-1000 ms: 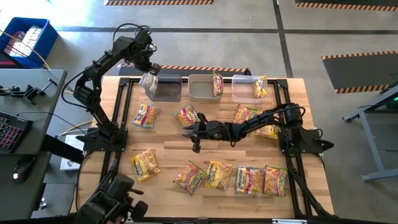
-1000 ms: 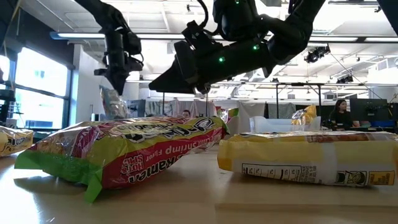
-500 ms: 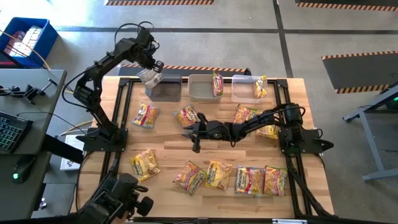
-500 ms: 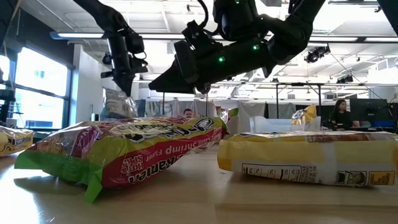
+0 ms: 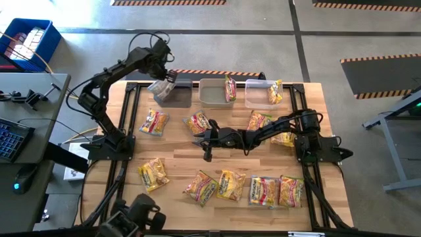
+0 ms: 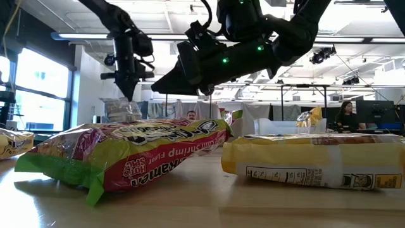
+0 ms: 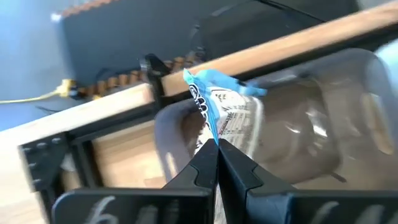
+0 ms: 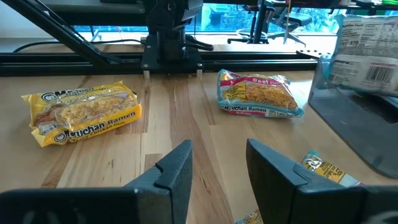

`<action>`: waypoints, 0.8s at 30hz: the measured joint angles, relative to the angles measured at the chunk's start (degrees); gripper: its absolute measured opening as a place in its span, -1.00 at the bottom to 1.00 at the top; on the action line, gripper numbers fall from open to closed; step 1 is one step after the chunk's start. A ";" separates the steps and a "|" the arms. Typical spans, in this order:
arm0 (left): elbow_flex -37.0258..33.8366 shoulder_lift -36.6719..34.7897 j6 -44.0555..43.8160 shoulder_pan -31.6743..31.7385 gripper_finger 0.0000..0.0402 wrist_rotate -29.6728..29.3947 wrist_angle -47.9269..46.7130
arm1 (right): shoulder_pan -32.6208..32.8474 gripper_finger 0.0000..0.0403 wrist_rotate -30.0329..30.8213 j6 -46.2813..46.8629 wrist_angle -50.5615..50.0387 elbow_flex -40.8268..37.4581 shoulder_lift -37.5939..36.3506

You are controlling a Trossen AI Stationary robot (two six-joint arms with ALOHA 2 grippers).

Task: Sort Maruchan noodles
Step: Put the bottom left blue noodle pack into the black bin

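- Pinching a silvery grey crinkly plastic noodle packet (image 5: 161, 89) by its top edge, the left gripper (image 5: 167, 77) has its fingers fully closed on it.
- It hangs at the table's 11 o'clock corner, partly inside the leftmost grey rectangular plastic bin (image 5: 179, 96), long axis tilted.
- Around table centre, the right gripper (image 5: 200, 141) hovers with fingers parted, holding nothing.
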 joint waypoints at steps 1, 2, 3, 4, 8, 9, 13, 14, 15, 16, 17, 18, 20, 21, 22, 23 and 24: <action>0.00 0.00 -0.67 -0.80 -1.00 -1.90 -0.03 | 0.00 -0.34 -0.04 0.00 0.00 0.00 0.00; 0.00 -0.01 -1.25 -1.68 -1.00 -3.73 -0.10 | 0.00 -0.34 -0.19 0.04 0.00 0.00 0.00; 0.00 -0.04 -2.06 -2.56 -1.00 -5.60 -0.41 | -0.02 -0.34 -0.70 0.35 -0.06 0.00 0.00; 0.00 -0.09 -2.87 -3.49 -1.00 -7.34 -1.00 | -0.02 -0.34 -1.33 0.43 -0.23 0.00 0.00; 0.00 -0.11 -7.60 -7.08 -1.00 -14.16 -3.03 | 0.11 -0.34 -2.62 0.44 -0.88 0.00 0.00; 0.00 -0.11 -9.12 -7.71 -1.00 -15.51 -3.76 | 0.11 -0.34 -2.58 0.44 -1.00 0.00 0.00; 0.00 -0.11 -14.45 -8.90 -1.00 -18.13 -6.80 | 0.20 -0.34 -2.59 0.44 -1.57 0.00 0.00; 0.00 -0.11 -15.89 -9.23 -1.00 -19.18 -7.56 | 0.20 -0.34 -2.60 0.44 -1.73 0.00 0.00; 0.00 -0.11 -17.48 -9.58 -1.00 -20.11 -8.34 | 0.20 -0.34 -2.59 0.44 -1.78 0.00 0.00; 0.00 -0.11 -18.95 -9.82 -1.00 -20.77 -8.78 | 0.20 -0.34 -2.59 0.44 -1.78 0.00 0.00; 0.00 -0.11 -19.98 -10.04 -1.00 -21.29 -8.87 | 0.19 -0.34 -2.58 0.44 -1.75 0.00 0.00; 0.00 -0.11 -20.69 -10.20 -1.00 -21.62 -8.90 | 0.20 -0.34 -2.58 0.44 -1.75 0.00 0.00; 0.00 -0.11 -21.73 -10.23 -1.00 -21.72 -8.96 | 0.22 -0.34 -2.53 0.44 -1.77 0.00 0.00; 0.00 -0.11 -22.13 -10.18 -1.00 -21.77 -8.96 | 0.29 -0.34 -2.54 0.44 -1.76 0.00 0.00; 0.00 -0.11 -22.40 -10.02 -1.00 -21.88 -8.96 | 0.37 -0.34 -2.53 0.44 -1.75 0.00 0.00; 0.00 -0.11 -22.54 -9.84 -1.00 -21.99 -8.96 | 0.37 -0.34 -2.56 0.44 -1.77 0.00 0.00; 0.00 -0.11 -22.58 -9.58 -1.00 -22.13 -8.97 | 0.37 -0.34 -2.55 0.44 -1.77 0.00 0.00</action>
